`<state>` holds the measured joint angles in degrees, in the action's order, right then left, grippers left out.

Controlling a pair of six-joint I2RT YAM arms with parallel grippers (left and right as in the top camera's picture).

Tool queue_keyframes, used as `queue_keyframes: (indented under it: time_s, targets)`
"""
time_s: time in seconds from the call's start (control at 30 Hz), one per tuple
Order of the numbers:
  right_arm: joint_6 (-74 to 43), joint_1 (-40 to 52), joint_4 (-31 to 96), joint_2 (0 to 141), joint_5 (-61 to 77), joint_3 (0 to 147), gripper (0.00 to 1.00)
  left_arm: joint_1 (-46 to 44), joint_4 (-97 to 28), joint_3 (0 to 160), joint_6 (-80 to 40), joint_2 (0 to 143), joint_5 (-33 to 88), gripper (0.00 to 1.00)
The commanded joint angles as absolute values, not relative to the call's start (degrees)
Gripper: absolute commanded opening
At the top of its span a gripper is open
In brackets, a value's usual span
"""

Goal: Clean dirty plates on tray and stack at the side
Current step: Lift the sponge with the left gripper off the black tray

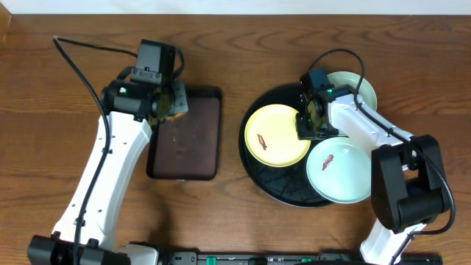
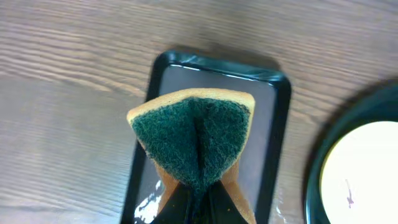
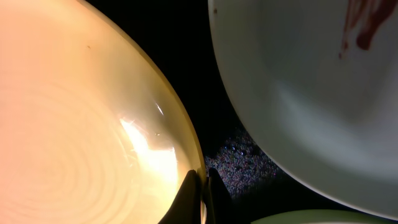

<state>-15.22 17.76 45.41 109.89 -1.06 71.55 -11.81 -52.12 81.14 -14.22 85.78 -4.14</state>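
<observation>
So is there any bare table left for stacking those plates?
Yes: bare wood between the brown tray and black tray, and more left of the left arm. The black tray is crowded: yellow plate, held by the right claw, and two pale plates.

The left arm (image 1: 110,158) rises from the near left edge toward the far side, its wrist bent to the right. The left gripper (image 1: 171,99) has its fingers pinched together on a sponge (image 2: 193,137). The right arm (image 1: 383,140) folds back from the near right, forearm running left. The right gripper (image 1: 313,121) is clamped on the rim of the yellow plate (image 3: 74,124).
</observation>
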Motion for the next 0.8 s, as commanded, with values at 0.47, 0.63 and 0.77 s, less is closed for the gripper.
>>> queue_keyframes:
  time_s: [0.47, 0.63, 0.77]
  targets:
    - [-14.1, 18.4, 42.2, 109.7, -1.3, 72.2, 0.01, -13.3, -53.3, 81.2, -12.5, 92.2, -0.4, 0.07]
    - [-14.8, 18.4, 43.5, 109.7, -1.3, 72.2, 0.01, -13.5, -51.7, 81.2, -11.5, 92.2, -1.1, 0.07]
    - [-19.9, 18.4, 45.5, 109.7, -1.3, 72.2, 0.01, -13.7, -47.6, 81.2, -10.1, 92.2, -1.7, 0.07]
